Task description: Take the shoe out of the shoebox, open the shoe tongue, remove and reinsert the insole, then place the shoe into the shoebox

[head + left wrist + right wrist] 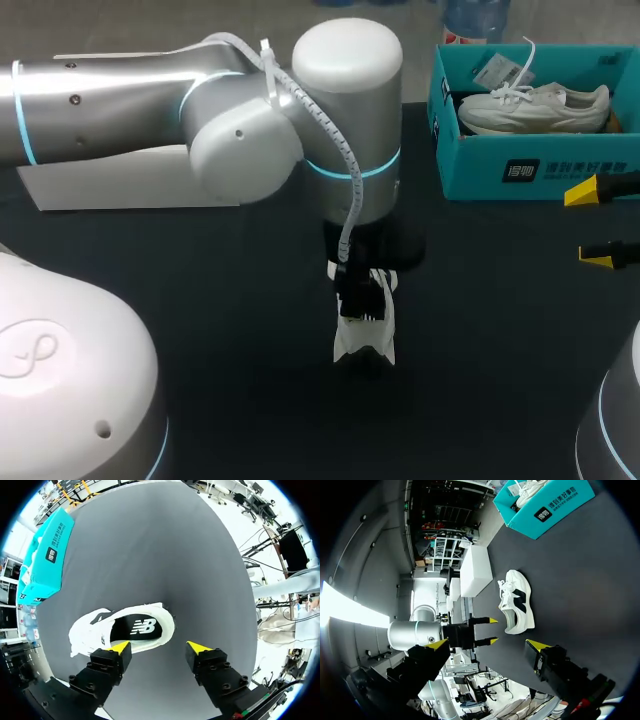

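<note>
Lying in the middle of the dark worktop (200,300), the white-and-black sneaker (125,630) is under the spread left end effector (159,647). The right end effector (590,226), spread too, is near the teal shoebox (530,170) with white print at the far right corner.

Silver-white left arm (240,140), cyan joint rings (352,171), white spiral cable (322,122), black yellow-tipped tool (159,648).

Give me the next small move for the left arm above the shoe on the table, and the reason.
Probably lower the left end effector toward the opening of the shoe. Its fingers are open and empty, with the shoe just ahead of them, and the black insole lies exposed inside the shoe. The right end effector is off by the shoebox, also open, so it looks too far away to help.
</note>
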Available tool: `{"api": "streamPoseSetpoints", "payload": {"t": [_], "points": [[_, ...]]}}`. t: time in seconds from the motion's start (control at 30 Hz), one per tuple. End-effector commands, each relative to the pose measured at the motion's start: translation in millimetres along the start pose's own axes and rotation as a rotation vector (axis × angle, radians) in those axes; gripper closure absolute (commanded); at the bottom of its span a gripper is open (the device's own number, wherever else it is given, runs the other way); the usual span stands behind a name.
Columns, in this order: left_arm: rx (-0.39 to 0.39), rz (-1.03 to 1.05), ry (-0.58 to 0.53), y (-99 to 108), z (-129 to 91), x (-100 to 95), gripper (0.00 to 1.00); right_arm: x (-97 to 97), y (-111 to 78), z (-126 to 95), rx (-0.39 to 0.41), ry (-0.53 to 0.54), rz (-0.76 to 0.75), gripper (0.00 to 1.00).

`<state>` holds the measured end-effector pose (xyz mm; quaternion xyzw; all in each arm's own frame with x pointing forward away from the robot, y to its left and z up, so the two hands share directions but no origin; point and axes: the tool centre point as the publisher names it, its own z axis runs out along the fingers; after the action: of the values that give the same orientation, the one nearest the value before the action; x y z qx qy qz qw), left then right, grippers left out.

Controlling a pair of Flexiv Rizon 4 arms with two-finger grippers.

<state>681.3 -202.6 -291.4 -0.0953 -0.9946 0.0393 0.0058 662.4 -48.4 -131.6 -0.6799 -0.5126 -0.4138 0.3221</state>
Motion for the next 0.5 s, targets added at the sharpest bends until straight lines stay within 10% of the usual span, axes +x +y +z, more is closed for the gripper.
{"api": "streamPoseSetpoints", "payload": {"t": [0.03,0.5], "points": [[0.017,-0.032,0.015,0,20,0.2,0.0,-0.2,-4.9,-1,-0.008,-0.003,0.002,0.0],[0.043,-0.088,0.056,-8,48,14.2,0.0,-0.2,-4.9,-1,-0.008,-0.003,0.002,0.0]]}}
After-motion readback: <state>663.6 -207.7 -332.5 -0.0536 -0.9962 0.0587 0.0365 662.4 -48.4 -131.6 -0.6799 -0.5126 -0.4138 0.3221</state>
